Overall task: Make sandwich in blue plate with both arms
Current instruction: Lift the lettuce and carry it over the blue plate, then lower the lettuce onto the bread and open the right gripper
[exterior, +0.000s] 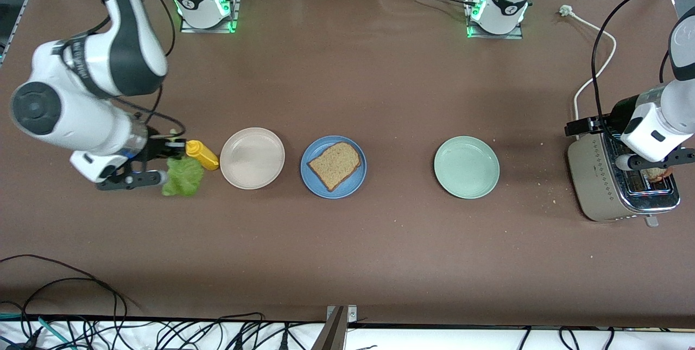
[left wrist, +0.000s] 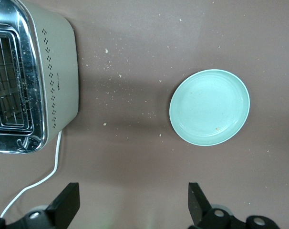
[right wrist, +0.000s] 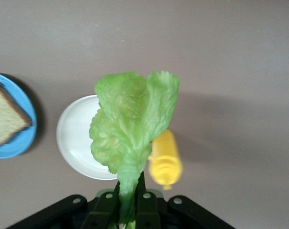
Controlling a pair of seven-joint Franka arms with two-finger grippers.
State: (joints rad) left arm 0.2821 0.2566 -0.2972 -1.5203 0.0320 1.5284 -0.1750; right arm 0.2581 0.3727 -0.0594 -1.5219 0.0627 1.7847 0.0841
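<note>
1. Right gripper (right wrist: 129, 210) is up in the air at the right arm's end of the table, over the spot next to the yellow bottle (exterior: 202, 154), fingers pinched tight on the stem of a lettuce leaf (right wrist: 132, 121). The leaf hangs down crinkly and green.
2. Blue plate (exterior: 313, 185) sits mid-table with one slice of bread (exterior: 334, 164) lying flat on it (just the one slice so far, nothing on top).
3. Beige plate (exterior: 252, 158) is right beside the blue one, toward the right arm's end, with the bottle just beside that.
4. Green plate (exterior: 466, 167) is toward the left arm's end, well apart from the blue one.
5. Left gripper (left wrist: 132, 205) hangs above the toaster (exterior: 602, 187), fingers spread wide and holding nothing.
6. Crumbs are scattered on the table (exterior: 347, 263) between toaster and green plate.
</note>
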